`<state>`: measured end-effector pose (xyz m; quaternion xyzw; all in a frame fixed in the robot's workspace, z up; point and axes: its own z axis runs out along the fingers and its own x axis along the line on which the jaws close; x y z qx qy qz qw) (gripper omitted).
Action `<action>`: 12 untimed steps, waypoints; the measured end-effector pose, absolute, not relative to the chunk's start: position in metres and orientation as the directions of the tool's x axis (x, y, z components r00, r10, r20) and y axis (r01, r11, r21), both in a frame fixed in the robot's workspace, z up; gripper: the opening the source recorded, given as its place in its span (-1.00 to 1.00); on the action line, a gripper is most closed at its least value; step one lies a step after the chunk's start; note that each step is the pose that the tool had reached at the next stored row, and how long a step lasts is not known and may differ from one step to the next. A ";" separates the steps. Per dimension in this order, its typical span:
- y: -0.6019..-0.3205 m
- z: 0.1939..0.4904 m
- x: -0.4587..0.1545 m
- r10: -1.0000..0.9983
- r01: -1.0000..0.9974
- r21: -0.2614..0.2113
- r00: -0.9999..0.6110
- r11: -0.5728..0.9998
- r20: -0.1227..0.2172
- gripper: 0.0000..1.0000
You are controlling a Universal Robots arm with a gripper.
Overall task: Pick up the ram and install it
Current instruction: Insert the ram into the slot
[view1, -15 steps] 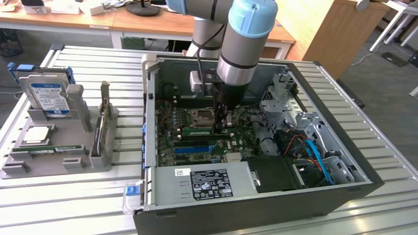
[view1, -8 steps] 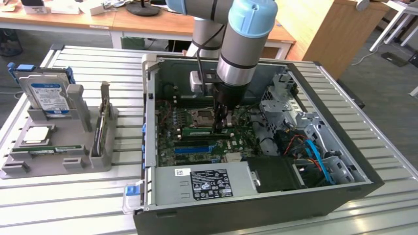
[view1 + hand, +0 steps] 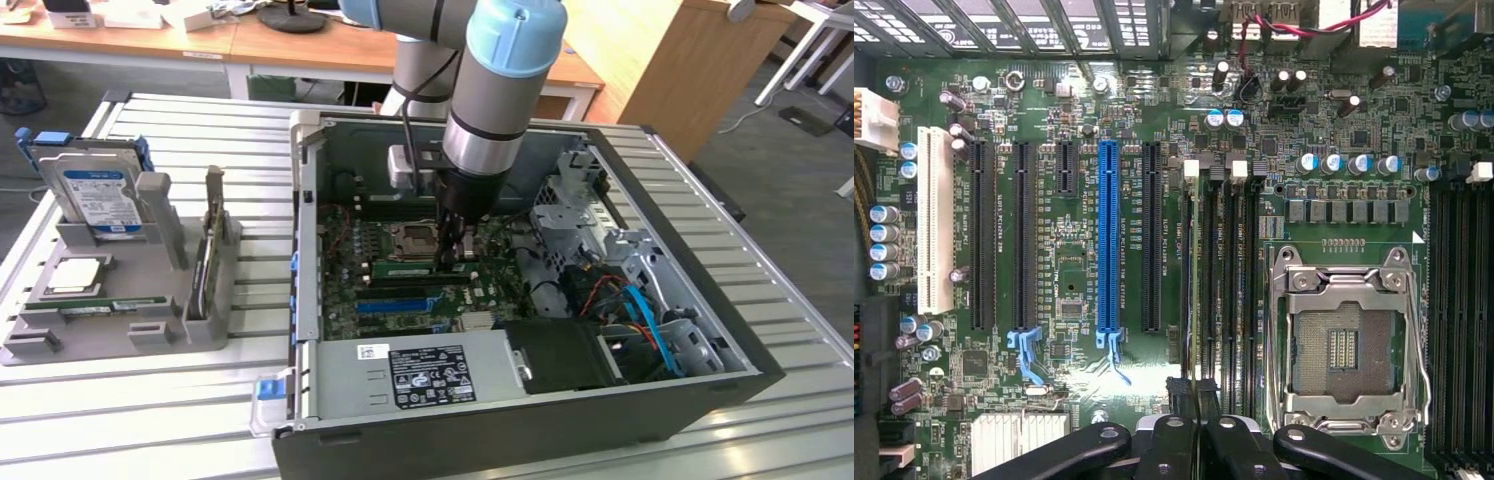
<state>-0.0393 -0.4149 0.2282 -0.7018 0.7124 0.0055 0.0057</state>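
Note:
My gripper (image 3: 454, 258) reaches down inside the open computer case (image 3: 747, 345), over the motherboard (image 3: 1064, 300) beside the empty processor socket (image 3: 1344, 345). Its black fingers (image 3: 1176, 392) are shut on the ram (image 3: 1198, 290), a thin green stick seen edge-on. The ram lies along the memory slot nearest the expansion slots, between the white slot latches (image 3: 1191, 169). From the exterior view the ram (image 3: 404, 268) shows as a green strip running toward that view's left from the fingers. I cannot tell whether it is fully seated.
More black memory slots (image 3: 1239, 290) lie beside the ram, and a blue expansion slot (image 3: 1108, 235) is further over. A grey tray (image 3: 40, 345) at the exterior view's left holds a hard drive (image 3: 100, 195), a silver processor (image 3: 78, 275) and another green stick (image 3: 114, 305). Cables (image 3: 641, 310) crowd the case's right side.

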 end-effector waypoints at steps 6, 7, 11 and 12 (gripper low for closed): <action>-0.415 0.228 -0.039 -1.000 -1.000 0.000 -0.005 0.005 -0.016 -0.76; -0.415 0.228 -0.039 -1.000 -1.000 0.000 -0.003 0.003 -0.016 -0.76; -0.415 0.228 -0.039 -1.000 -1.000 0.000 -0.003 0.003 -0.016 -0.76; -0.415 0.228 -0.039 -1.000 -1.000 0.000 -0.003 0.003 -0.016 -0.76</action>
